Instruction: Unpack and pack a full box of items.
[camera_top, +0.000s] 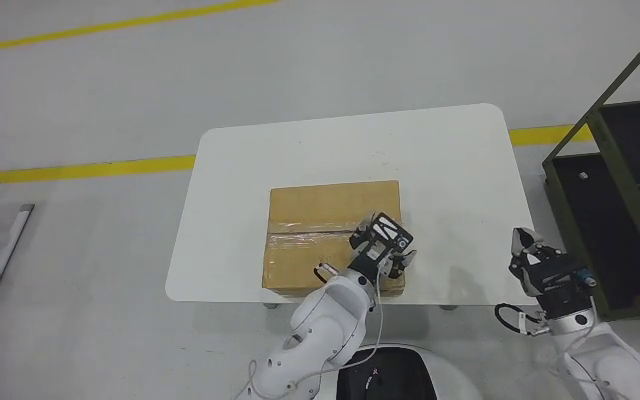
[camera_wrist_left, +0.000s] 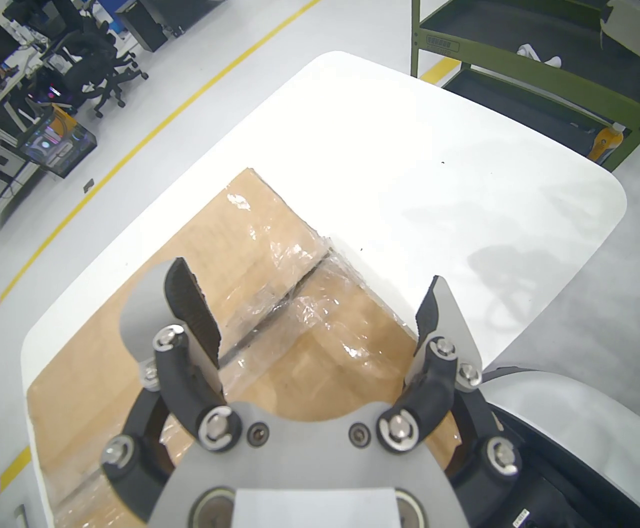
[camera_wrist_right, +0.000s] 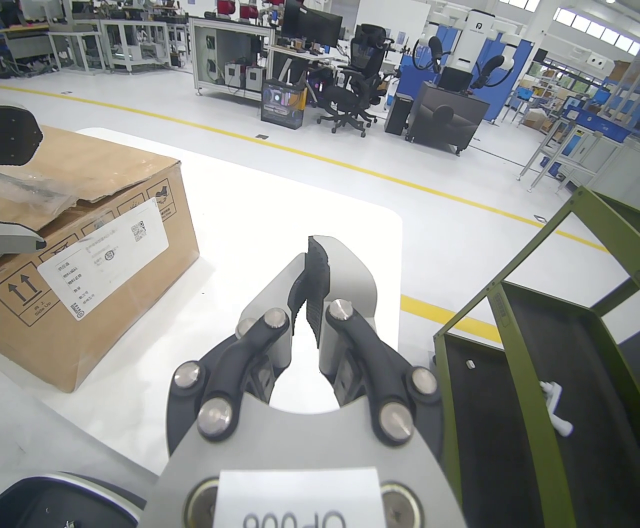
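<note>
A brown cardboard box (camera_top: 330, 215) lies on the white table (camera_top: 450, 170), its top flaps closed and sealed with clear tape (camera_wrist_left: 295, 295) along the seam. My left gripper (camera_top: 385, 240) hangs open over the box's near right part, above the taped seam, with nothing between its fingers (camera_wrist_left: 192, 305). The box (camera_wrist_right: 100, 235) carries a white label on its side in the right wrist view. My right gripper (camera_top: 528, 262) sits shut and empty off the table's right front corner, its pads (camera_wrist_right: 315, 280) pressed together.
An olive green cart (camera_top: 600, 190) with dark shelves stands just right of the table, close to my right arm. Its shelf holds a small white item (camera_wrist_right: 555, 405), and a yellow bottle (camera_wrist_left: 607, 140) stands on it. Yellow floor lines run behind the table.
</note>
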